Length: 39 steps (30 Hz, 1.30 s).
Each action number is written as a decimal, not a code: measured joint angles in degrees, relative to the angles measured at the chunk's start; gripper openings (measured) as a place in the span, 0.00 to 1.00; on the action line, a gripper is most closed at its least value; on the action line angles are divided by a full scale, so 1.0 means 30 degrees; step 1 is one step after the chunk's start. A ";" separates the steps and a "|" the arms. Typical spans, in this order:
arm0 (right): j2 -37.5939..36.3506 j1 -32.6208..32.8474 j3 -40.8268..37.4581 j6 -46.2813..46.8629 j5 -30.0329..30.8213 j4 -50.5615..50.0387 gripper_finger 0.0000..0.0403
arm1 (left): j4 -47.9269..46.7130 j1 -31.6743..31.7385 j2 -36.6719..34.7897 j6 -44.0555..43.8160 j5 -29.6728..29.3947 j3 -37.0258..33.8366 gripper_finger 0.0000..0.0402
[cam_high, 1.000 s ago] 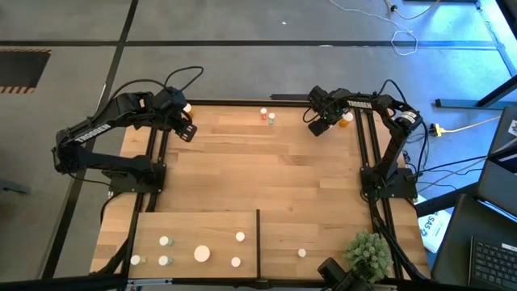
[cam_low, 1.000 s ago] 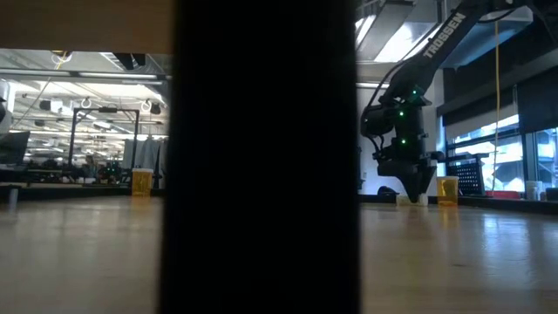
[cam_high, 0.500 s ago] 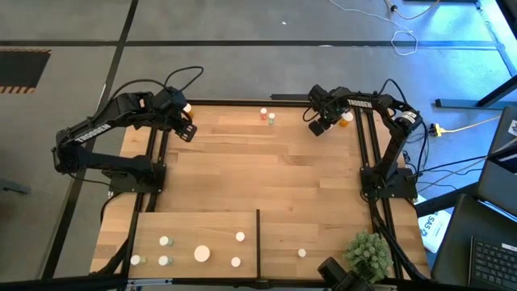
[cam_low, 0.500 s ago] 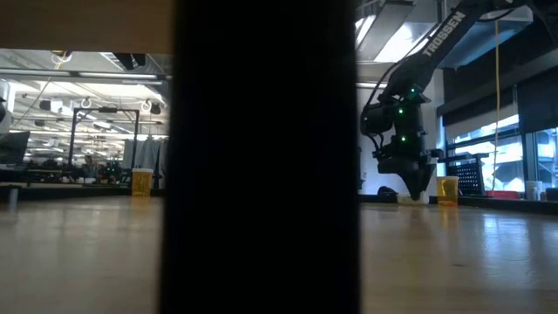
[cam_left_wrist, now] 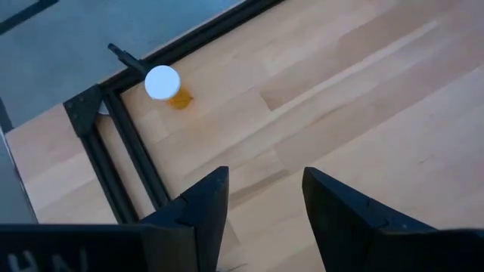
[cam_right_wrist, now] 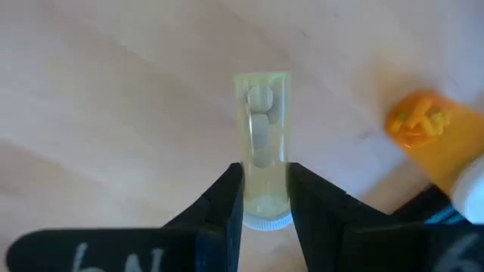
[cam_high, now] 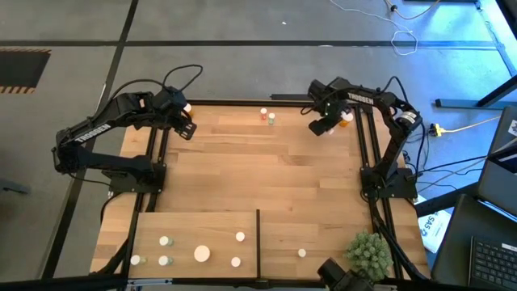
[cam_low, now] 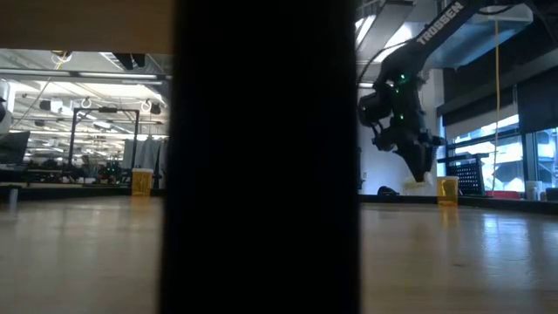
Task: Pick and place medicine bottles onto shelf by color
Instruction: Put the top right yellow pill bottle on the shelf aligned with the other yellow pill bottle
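My right gripper (cam_high: 321,128) hangs above the table's far right part, shut on a greenish medicine bottle (cam_right_wrist: 261,128) with a white cap (cam_right_wrist: 265,221). An orange bottle (cam_right_wrist: 423,125) stands close beside it. My left gripper (cam_high: 184,129) stands open near the far left corner, over bare wood, with an orange white-capped bottle (cam_left_wrist: 166,87) a little beyond it. Two more bottles, one red (cam_high: 263,114) and one greenish (cam_high: 271,120), stand at the far edge. The shelf (cam_high: 194,226) at the near left carries several white-capped bottles. My right gripper pinches the greenish bottle between its two fingers on the upper body just below the cap (cam_right_wrist: 262,181). The fingers come from above, pointing down. The bottle is held sideways, lifted clear of the table (cam_low: 418,181).
The shelf's thin dark divider (cam_high: 258,241) fills the middle of the low view; one bottle (cam_high: 301,253) stands to its right. A spiky green plant ball (cam_high: 367,252) sits at the near right corner. Black frame rails (cam_high: 367,162) run along both sides. The table's middle is bare wood.
My right gripper has risen from the table and tipped, taking the greenish bottle up with it; the bottle is now lifted clear of the wood. The orange bottle beside it stays where it was.
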 joint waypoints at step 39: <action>-0.0007 0.9788 1.0250 -0.4654 0.0826 0.0790 0.24 | 1.3141 -0.0176 0.4637 1.6944 0.9030 0.0015 0.41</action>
